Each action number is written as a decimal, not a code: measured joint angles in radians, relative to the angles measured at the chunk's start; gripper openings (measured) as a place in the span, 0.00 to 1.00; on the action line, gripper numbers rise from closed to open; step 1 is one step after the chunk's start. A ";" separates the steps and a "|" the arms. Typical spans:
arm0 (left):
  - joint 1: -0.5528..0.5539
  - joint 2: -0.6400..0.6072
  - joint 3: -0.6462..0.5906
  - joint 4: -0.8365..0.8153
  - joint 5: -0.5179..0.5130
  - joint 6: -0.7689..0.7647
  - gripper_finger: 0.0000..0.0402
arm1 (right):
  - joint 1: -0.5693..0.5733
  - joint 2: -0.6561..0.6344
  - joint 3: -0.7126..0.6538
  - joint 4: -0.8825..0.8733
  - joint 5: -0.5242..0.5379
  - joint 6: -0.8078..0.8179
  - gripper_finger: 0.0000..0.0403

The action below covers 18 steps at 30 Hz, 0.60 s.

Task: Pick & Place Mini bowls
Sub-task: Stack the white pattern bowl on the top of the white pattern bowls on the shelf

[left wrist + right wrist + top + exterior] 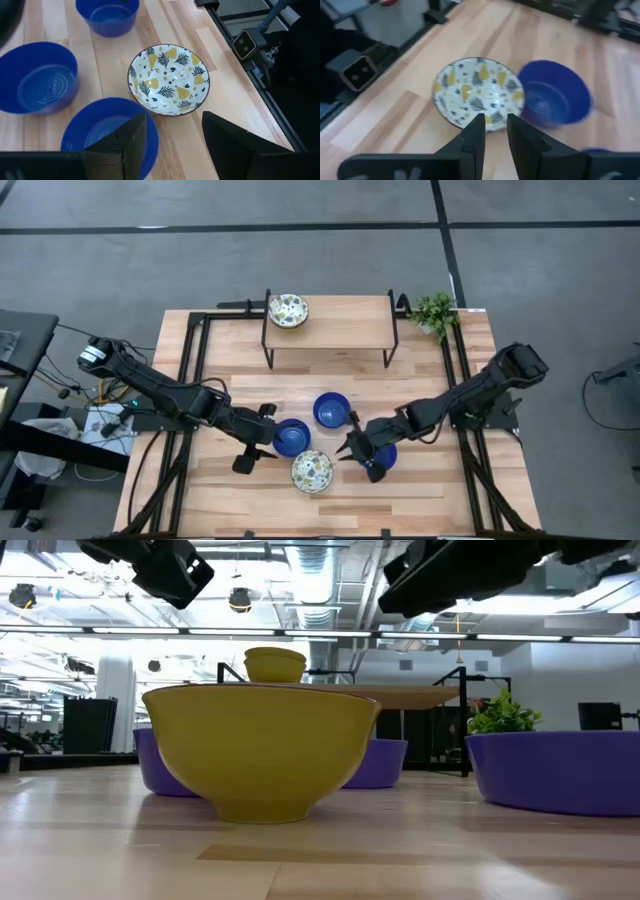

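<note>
Three glossy blue bowls stand on the table: one (pixel 291 437) at my left gripper (pixel 256 440), one (pixel 331 409) in the middle, and one (pixel 384 456) partly under my right gripper (pixel 355 448). A patterned bowl (pixel 312 471) sits near the table's near edge, between the grippers. Another patterned bowl (pixel 288 310) rests on the raised shelf. My left gripper (pixel 172 137) is open above the rim of the blue bowl (pixel 107 132). My right gripper (pixel 495 132) hovers with a narrow gap, pointing at the patterned bowl (pixel 477 95). In the low view both grippers (pixel 165 570) (pixel 460 575) hang above the bowls.
A wooden shelf (pixel 330 340) on dark legs stands at the far side of the table. A small green plant (pixel 434 312) sits at the far right corner. Black frame rails (pixel 190 360) run along the table's left and right sides. Bare wood lies along the near edge.
</note>
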 joint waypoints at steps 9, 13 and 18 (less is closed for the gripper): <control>0.000 0.000 0.000 0.008 0.005 -0.015 0.48 | 0.002 0.119 0.045 -0.003 -0.026 -0.078 0.18; 0.000 0.000 0.000 0.008 0.005 -0.022 0.48 | 0.002 0.173 0.084 -0.031 -0.025 -0.136 0.18; 0.000 0.000 0.000 0.010 0.005 -0.039 0.48 | 0.003 0.224 0.144 -0.094 -0.026 -0.215 0.18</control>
